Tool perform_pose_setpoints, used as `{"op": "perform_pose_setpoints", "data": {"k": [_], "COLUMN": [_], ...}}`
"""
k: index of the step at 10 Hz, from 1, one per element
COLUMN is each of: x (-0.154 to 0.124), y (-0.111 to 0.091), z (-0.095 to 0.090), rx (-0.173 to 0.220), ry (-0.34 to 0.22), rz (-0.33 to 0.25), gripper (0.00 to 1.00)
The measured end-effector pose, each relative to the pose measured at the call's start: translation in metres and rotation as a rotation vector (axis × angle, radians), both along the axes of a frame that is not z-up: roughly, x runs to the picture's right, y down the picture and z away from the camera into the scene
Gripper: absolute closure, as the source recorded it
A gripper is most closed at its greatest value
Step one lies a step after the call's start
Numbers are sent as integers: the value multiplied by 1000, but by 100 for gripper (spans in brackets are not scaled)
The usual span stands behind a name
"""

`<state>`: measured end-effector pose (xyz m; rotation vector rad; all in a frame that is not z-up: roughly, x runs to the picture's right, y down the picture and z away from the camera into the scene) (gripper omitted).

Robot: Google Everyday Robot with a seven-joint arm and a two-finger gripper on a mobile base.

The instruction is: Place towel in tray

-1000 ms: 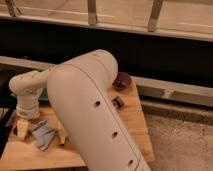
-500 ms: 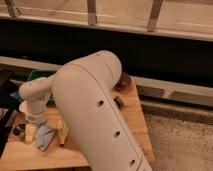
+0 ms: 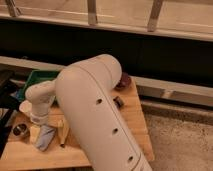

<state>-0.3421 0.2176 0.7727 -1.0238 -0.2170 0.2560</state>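
Big white arm [image 3: 95, 115] fills the middle, wrist bent down at the table's [image 3: 135, 125] left end. The gripper [image 3: 39, 125] hangs low there, right over the towel [image 3: 45, 138]; whether it grips, I can't tell. The towel lies crumpled on the wood near the front edge, outside the tray [image 3: 37, 76], which sits green at the back left. A metal cup [image 3: 20, 131] stands just left of the towel.
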Motion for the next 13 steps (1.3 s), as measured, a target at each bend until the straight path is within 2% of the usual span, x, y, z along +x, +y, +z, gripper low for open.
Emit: {"op": "perform_pose_setpoints", "data": {"k": [4, 7, 11, 12, 13], "x": [-6, -12, -17, -17, -17], "y": [11, 15, 17, 19, 19], "z": [10, 13, 13, 13, 13], "rx": [-9, 7, 12, 12, 13], "ry": [-16, -15, -8, -9, -8], "rz": [16, 5, -22, -26, -28], "gripper": [21, 48, 90, 98, 100]}}
